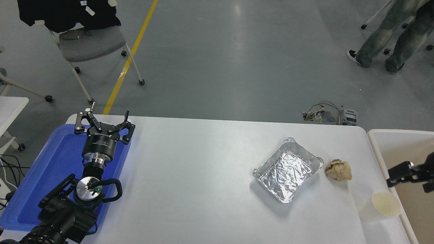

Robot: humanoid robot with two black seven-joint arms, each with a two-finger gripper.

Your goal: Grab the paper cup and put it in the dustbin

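The white paper cup stands upright at the table's near right corner, close to the edge, its cream inside showing. Just right of the table is the dustbin, with a cream rim and a beige inside. My right gripper comes in from the right edge and hangs open over the dustbin, slightly beyond and to the right of the cup, with nothing between its fingers. My left gripper is parked open over the blue tray at the left.
A silver foil tray and a crumpled brown paper ball lie on the table left of the cup. A person's legs stand on the floor at the far right. A chair stands far left.
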